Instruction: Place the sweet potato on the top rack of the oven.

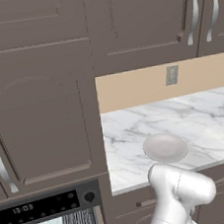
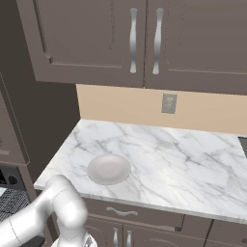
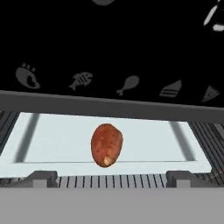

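In the hand view the sweet potato (image 3: 106, 145) is lying free on the top rack (image 3: 113, 180) of the oven (image 3: 109, 52), on the pale flat tray; the two dark finger tips (image 3: 40, 178) are standing wide apart on either side, so the jaws are apart and gripping nothing. In the left base view the white arm (image 1: 181, 190) is reaching down beside the marble tabletop (image 1: 136, 131), where a pale plate (image 1: 165, 147) is sitting.

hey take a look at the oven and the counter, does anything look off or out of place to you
Nothing stands out. The sweet potato sits whole inside the oven, above the top rack, apart from the open gripper. The plate lies flat on the marble counter. No spill or damage shows.
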Controlling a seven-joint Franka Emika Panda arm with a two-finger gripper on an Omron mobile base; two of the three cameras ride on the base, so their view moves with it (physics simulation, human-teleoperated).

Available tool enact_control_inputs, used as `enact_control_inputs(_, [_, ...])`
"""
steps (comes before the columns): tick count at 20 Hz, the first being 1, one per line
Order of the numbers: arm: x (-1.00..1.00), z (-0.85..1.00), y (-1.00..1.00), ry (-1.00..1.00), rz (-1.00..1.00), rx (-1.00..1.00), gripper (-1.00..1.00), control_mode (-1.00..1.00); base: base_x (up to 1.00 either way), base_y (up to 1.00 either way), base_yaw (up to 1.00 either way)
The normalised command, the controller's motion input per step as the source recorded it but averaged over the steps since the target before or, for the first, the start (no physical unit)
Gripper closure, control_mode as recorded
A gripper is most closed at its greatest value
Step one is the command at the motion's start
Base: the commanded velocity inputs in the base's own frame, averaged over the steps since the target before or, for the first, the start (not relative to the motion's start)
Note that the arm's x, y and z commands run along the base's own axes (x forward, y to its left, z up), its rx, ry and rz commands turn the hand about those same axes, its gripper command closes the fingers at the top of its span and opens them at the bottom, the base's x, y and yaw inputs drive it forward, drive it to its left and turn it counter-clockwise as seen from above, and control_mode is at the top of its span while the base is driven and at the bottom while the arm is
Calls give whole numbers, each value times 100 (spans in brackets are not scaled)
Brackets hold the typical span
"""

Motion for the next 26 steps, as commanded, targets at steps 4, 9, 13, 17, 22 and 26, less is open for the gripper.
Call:
enact_control_inputs(4, [-60,49,-5,0,0,6,-100,-100,0,0,0])
enact_control_inputs(9, [-55,62,-34,3,-4,19,-100,-100,0,0,0])
enact_control_inputs(13, [-55,50,-61,16,-6,31,-100,-100,0,0,0])
enact_control_inputs(17, [-34,33,-64,27,-7,35,-100,-100,0,0,0])
enact_control_inputs(22, [-13,24,-61,34,-5,34,-100,-100,0,0,0])
enact_control_inputs(26, [-4,2,-61,25,-1,31,-100,-100,0,0,0])
